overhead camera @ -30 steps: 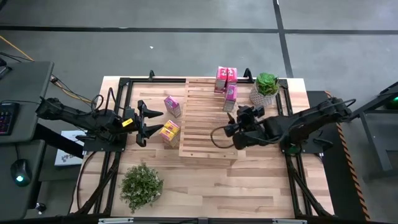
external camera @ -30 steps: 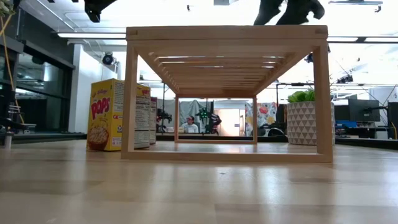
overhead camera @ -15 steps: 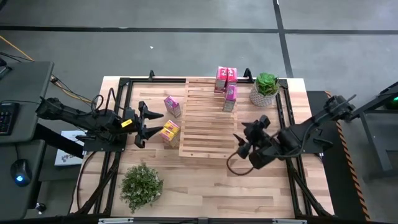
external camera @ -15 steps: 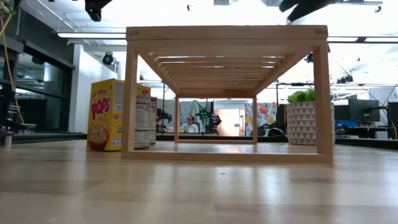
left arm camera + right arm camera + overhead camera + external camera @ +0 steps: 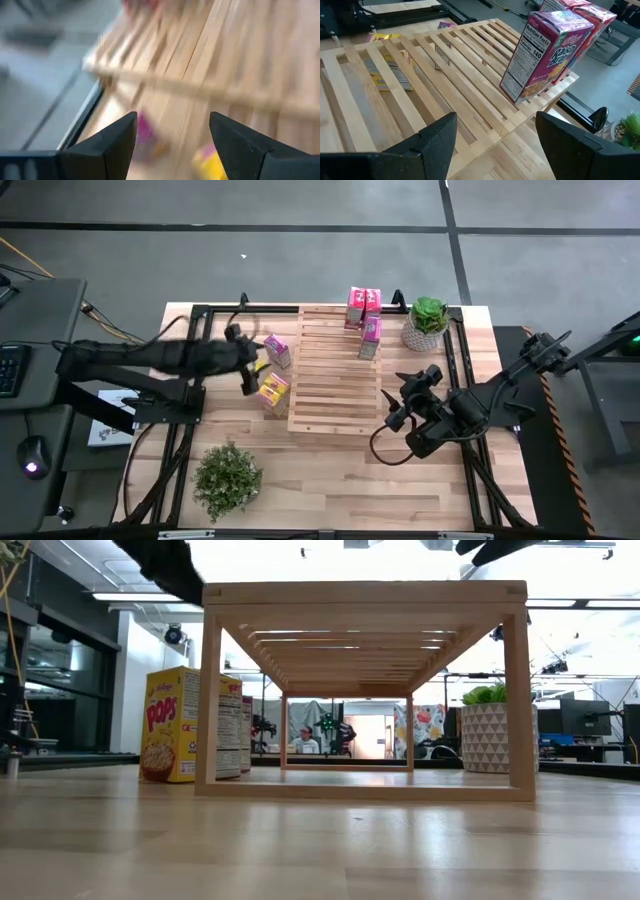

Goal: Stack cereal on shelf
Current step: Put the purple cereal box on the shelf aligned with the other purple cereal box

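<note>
A slatted wooden shelf [image 5: 335, 375] is seen standing on the plank-topped bench [image 5: 330, 480], with three pink cereal boxes [image 5: 363, 308] placed upright on its top at the far right corner. On the nearest of these, viewed from the right wrist, a panel headed "Nutrition Facts" with the figure "140" can be read, and the front lettering appears to spell "Raisin Bran" [image 5: 540, 55]. Two more boxes are found on the bench just left of the shelf: a pink box [image 5: 277, 350] farther back and a yellow box [image 5: 272, 391] nearer the front. In the low view, the yellow box [image 5: 180, 725] is shown upright beside the shelf's left post, marked "Kellogg's" and "POPS" in red, with a nutrition panel on its side. The left gripper [image 5: 247, 360] is held above the bench between these two boxes, its fingers spread apart and nothing between them. The right gripper [image 5: 398, 398] is positioned off the shelf's right edge, near its front corner, with its fingers likewise parted and empty. A potted green plant [image 5: 428, 322] is set right of the shelf, and a leafy plant [image 5: 227, 477] at the front left.
</note>
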`<action>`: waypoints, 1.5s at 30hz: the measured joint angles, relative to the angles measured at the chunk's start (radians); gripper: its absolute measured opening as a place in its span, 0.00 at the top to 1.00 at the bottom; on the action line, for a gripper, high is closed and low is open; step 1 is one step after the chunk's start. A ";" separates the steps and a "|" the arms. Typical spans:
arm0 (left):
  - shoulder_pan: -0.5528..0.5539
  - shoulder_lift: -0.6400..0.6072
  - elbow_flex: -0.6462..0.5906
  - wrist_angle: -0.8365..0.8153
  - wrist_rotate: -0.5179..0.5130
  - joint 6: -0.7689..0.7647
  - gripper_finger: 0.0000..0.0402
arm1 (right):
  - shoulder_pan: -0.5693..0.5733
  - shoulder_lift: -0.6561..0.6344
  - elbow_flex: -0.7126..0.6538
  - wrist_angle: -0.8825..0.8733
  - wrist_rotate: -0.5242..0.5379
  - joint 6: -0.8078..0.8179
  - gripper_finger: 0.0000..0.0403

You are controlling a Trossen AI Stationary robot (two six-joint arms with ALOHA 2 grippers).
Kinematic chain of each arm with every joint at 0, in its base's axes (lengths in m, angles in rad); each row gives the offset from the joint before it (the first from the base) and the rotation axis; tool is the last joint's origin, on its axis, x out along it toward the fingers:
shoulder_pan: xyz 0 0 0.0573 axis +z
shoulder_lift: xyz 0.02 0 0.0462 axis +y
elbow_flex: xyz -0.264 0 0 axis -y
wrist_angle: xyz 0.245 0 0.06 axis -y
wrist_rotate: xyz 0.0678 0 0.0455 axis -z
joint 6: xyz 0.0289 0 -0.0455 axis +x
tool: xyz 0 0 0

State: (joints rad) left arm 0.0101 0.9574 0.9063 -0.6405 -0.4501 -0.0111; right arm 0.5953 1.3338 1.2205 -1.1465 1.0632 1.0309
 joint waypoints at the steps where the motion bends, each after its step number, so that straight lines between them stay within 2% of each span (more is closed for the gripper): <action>1: 0.037 0.036 0.049 -0.095 0.031 0.009 0.41 | 0.000 0.000 0.000 0.000 -0.001 0.000 0.34; 3: 0.096 0.106 0.123 -0.220 0.079 0.101 0.41 | 0.000 0.000 0.000 0.000 -0.001 0.000 0.34; 5: 0.130 0.165 0.157 -0.279 0.085 0.259 0.41 | 0.000 0.000 0.000 0.001 -0.001 0.000 0.34; 8: 0.150 0.238 0.168 -0.304 0.068 0.450 0.41 | 0.000 0.000 -0.001 0.001 -0.002 -0.001 0.34; 11: 0.154 0.301 0.168 -0.308 0.026 0.531 0.41 | 0.000 0.000 -0.001 -0.001 -0.003 -0.004 0.34; 17: 0.148 0.373 0.169 -0.347 -0.009 0.564 0.41 | 0.000 0.001 -0.001 -0.001 -0.006 -0.018 0.34; 24: 0.121 0.379 0.169 -0.335 -0.017 0.607 0.40 | 0.000 0.001 -0.001 -0.001 -0.005 -0.018 0.34; 32: 0.107 0.379 0.169 -0.332 -0.144 0.527 0.40 | 0.000 0.001 -0.001 0.000 -0.005 -0.018 0.34; 45: 0.106 0.379 0.169 -0.274 -0.080 0.599 0.40 | 0.000 0.001 -0.001 0.006 -0.004 -0.018 0.34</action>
State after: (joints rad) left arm 0.1165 1.3369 1.0752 -0.9146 -0.5302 0.5883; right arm 0.5957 1.3347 1.2198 -1.1400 1.0588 1.0134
